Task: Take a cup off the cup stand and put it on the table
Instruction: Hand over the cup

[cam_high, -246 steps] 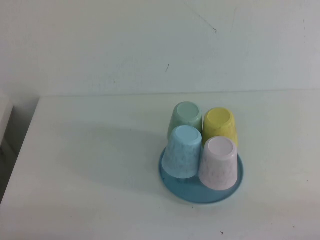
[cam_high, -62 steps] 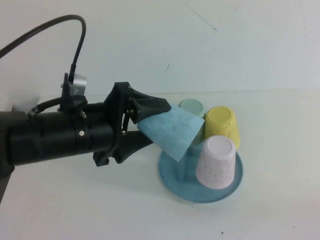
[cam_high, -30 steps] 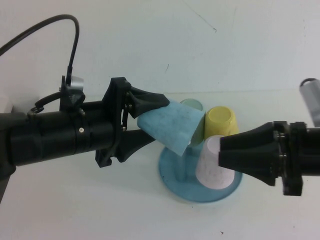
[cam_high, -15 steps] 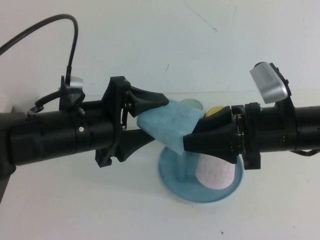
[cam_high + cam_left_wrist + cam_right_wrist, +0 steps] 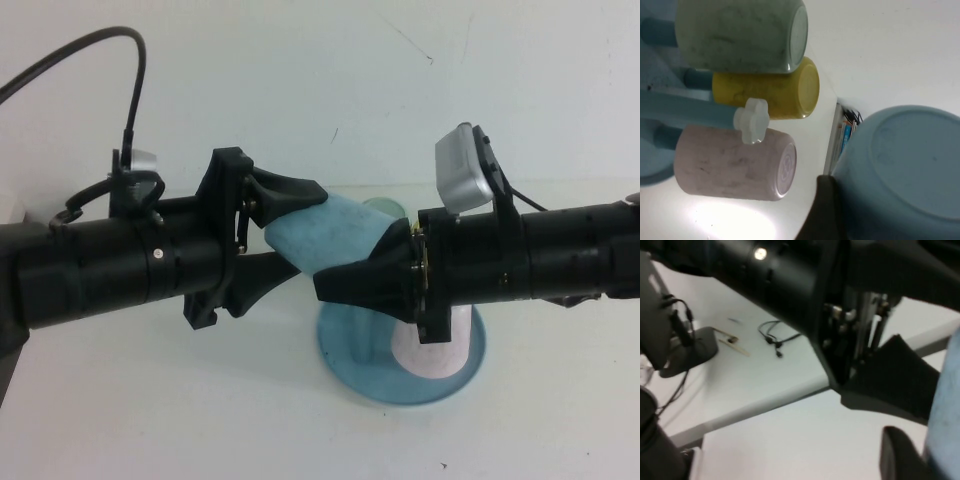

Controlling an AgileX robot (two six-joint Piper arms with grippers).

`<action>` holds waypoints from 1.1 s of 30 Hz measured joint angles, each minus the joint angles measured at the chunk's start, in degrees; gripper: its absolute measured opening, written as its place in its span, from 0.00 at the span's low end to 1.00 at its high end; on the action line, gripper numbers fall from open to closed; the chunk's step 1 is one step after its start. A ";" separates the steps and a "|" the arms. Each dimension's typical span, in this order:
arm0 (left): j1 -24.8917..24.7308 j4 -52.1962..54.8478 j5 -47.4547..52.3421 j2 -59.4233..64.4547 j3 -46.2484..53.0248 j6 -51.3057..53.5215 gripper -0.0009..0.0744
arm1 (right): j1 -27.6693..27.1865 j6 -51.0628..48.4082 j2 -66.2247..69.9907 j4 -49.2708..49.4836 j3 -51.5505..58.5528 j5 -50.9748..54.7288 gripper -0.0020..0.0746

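- Four cups: the light blue cup (image 5: 335, 238), one green (image 5: 740, 35), one yellow (image 5: 767, 90), one pink (image 5: 732, 162).
- One cup stand (image 5: 345, 345) on the white desk (image 5: 150, 400).
- No writing can be read.
- The left end effector (image 5: 300, 225) reaches in from the left, closed on the blue cup, tilted above the stand.
- The right end effector (image 5: 335, 285) reaches in from the right, tip at the cup; I cannot tell its grip.

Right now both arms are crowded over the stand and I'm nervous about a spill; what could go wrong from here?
1. The left hand holds the light blue cup tilted in the air; the right hand is closing in on it and could knock it loose.
2. The right arm hangs just above the pink cup and yellow cup on the cup stand; dipping lower might topple them.
3. The bare peg sits near the held cup and may snag it.
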 joint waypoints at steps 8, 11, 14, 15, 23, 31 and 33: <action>0.24 -0.57 -1.49 0.00 0.00 6.27 0.74 | 0.35 1.61 0.00 0.14 -0.13 -5.01 0.09; 0.24 -1.08 -1.49 0.00 0.00 8.86 0.74 | 0.36 1.61 0.00 0.14 -0.13 -5.37 0.09; 0.24 -1.41 -1.49 0.00 0.00 10.09 0.74 | 0.44 1.71 0.00 0.14 -0.13 -5.56 0.09; 0.24 -1.40 -1.49 0.00 0.00 10.22 0.74 | 0.44 1.71 0.00 0.14 -0.13 -5.56 0.09; 0.32 -2.01 -1.16 0.00 0.00 13.47 0.74 | 0.44 1.71 0.00 0.14 -0.13 -5.70 0.09; 0.45 -2.14 -0.38 0.00 0.00 15.31 0.74 | 0.44 1.71 0.00 0.14 -0.13 -5.59 0.09; 0.45 -2.14 -0.26 0.00 0.00 15.31 0.74 | 0.44 1.71 0.00 0.14 -0.13 -5.47 0.09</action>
